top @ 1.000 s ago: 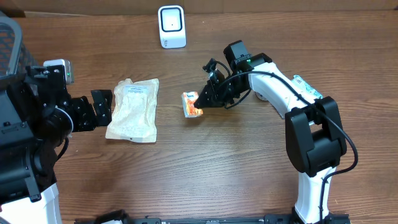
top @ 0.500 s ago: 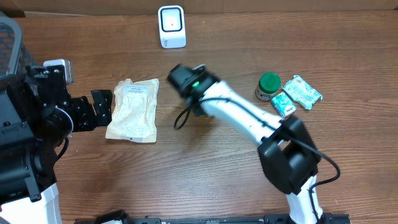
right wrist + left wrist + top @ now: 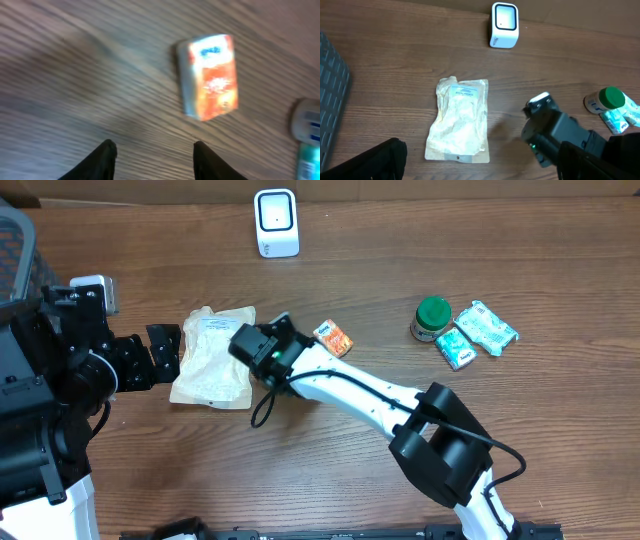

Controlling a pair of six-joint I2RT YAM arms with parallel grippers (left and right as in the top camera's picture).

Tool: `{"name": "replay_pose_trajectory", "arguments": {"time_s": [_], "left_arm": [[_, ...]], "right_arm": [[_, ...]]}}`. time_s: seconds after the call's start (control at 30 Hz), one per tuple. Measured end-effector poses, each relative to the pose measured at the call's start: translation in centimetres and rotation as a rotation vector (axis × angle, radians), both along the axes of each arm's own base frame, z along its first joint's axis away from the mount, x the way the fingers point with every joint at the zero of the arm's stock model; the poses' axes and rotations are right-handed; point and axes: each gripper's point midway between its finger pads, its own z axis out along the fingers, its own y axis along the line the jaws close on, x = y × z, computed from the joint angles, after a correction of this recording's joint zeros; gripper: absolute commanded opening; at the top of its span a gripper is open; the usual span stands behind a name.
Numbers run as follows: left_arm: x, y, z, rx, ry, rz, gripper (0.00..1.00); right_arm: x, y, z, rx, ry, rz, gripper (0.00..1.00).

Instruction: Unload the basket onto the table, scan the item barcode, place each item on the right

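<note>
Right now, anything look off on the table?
The orange box lies loose and askew on the table, well short of the scanner. The right claw is open and holds nothing. Nothing looks spilled or damaged.

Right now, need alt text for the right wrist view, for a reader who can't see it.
A small orange and white box lies flat on the wooden table, clear of the right arm's two dark fingers, which stand apart at the bottom edge with nothing between them. The picture is blurred; a pale item is cut off at the right edge.
</note>
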Motion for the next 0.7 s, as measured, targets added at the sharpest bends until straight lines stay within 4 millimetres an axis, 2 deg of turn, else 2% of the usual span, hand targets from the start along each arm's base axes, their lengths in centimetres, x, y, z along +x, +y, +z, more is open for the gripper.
{"name": "replay_pose_trajectory", "arguments": {"time_s": [0.07, 0.17, 0.3, 0.4, 0.5, 0.7], "left_arm": [[0.0, 0.0, 0.0, 0.0, 0.0, 0.0, 0.99], [0.0, 0.0, 0.0, 0.0, 0.0, 0.0, 1.0], [0.0, 0.0, 0.0, 0.0, 0.0, 0.0, 0.99], [0.0, 0.0, 0.0, 0.0, 0.0, 0.0, 1.0], [0.0, 0.0, 0.0, 0.0, 0.0, 0.0, 0.99], [0.0, 0.0, 0.0, 0.0, 0.0, 0.0, 1.0]], "right_arm": [[0.4, 0.1, -0.1, 0.021, 0.007, -0.003, 0.47], [2.1, -0.6, -0.1, 0.048, 0.006, -0.007, 0.46], [5.1, -2.8, -0.2, 0.075, 0.017, -0.014, 0.42], [6.4, -4.4, -0.5, 0.093, 0.051, -0.016, 0.37], [6.7, -5.0, -0.8, 0.115, 0.1, 0.017, 0.36], [5.7, -3.7, -1.2, 0.139, 0.168, 0.143, 0.36]]}}
